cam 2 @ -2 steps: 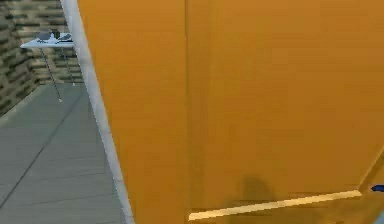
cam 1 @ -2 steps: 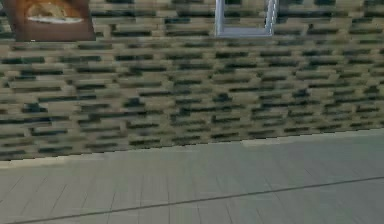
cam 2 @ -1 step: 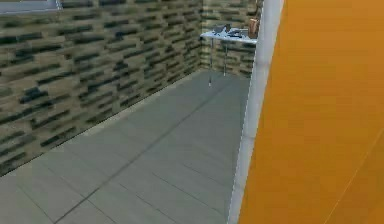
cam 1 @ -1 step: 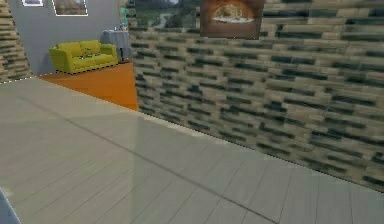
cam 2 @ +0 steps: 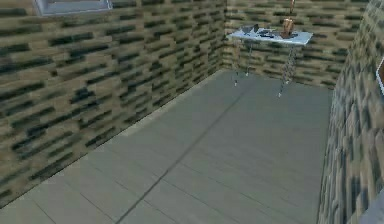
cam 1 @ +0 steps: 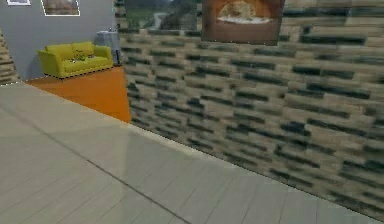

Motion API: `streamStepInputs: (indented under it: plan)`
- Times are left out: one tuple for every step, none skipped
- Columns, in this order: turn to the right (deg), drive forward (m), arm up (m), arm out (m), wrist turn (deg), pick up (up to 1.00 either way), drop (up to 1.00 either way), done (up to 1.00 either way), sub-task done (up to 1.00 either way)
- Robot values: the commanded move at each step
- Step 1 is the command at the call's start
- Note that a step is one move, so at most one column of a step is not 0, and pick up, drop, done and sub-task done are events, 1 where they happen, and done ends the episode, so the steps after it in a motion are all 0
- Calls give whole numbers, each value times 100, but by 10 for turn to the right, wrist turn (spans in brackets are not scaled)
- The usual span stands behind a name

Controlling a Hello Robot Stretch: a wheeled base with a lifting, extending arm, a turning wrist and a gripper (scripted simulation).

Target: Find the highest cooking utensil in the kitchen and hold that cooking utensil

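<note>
A small pale blue table [cam 2: 270, 38] on thin metal legs stands in the far corner of the arm side view, against a brick wall. On its top lie some small dark things [cam 2: 256, 31] and a taller brownish thing [cam 2: 288, 24] that I cannot name by shape.
A brick wall [cam 1: 260, 90] runs across the forward view's right, with a framed picture [cam 1: 241, 18] on it. Past its corner lies an orange floor [cam 1: 95, 88] with a yellow sofa [cam 1: 75, 58]. Grey tiled floor [cam 2: 220, 150] lies between brick walls in the arm side view.
</note>
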Motion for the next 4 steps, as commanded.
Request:
streamStepInputs:
  plan:
    - [-330, 0, 0, 0, 0, 0, 0, 0, 0]
    - [0, 100, 0, 0, 0, 0, 0, 0, 0]
    - [0, 100, 0, 0, 0, 0, 0, 0, 0]
    - [-60, 0, 0, 0, 0, 0, 0, 0, 0]
